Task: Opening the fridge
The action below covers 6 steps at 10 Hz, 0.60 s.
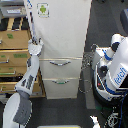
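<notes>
The tall white fridge (62,35) stands in the middle of the exterior view. Its large upper door carries a small green-figure sticker (43,9). Below it are two drawers with silver bar handles, the upper (60,63) and the lower (61,81). My arm reaches up from the bottom of the view's left side. My gripper (35,45) is at the left edge of the upper door, near its lower corner. The frame is too coarse to show whether the fingers are closed on the edge. No interior shows.
A tan wooden drawer cabinet (14,55) stands right against the fridge on the view's left, behind my arm. A white-and-blue rounded robot body (114,67) with cables stands close on the view's right. Dark floor (60,110) lies in front.
</notes>
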Each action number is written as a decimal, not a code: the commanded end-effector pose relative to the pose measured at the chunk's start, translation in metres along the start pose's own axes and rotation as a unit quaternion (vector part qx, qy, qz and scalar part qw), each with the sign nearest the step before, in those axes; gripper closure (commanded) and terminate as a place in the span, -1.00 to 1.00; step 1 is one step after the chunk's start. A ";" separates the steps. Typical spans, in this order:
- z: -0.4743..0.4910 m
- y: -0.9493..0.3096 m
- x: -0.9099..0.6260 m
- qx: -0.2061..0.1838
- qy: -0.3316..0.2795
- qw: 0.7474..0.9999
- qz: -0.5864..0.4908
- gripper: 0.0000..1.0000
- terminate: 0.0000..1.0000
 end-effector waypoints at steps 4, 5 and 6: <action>-0.014 0.004 -0.021 0.009 -0.002 1.000 -0.022 1.00 -1.00; -0.018 0.005 -0.022 0.009 0.000 1.000 -0.022 1.00 -1.00; -0.021 0.006 -0.022 0.012 0.001 1.000 -0.021 1.00 -1.00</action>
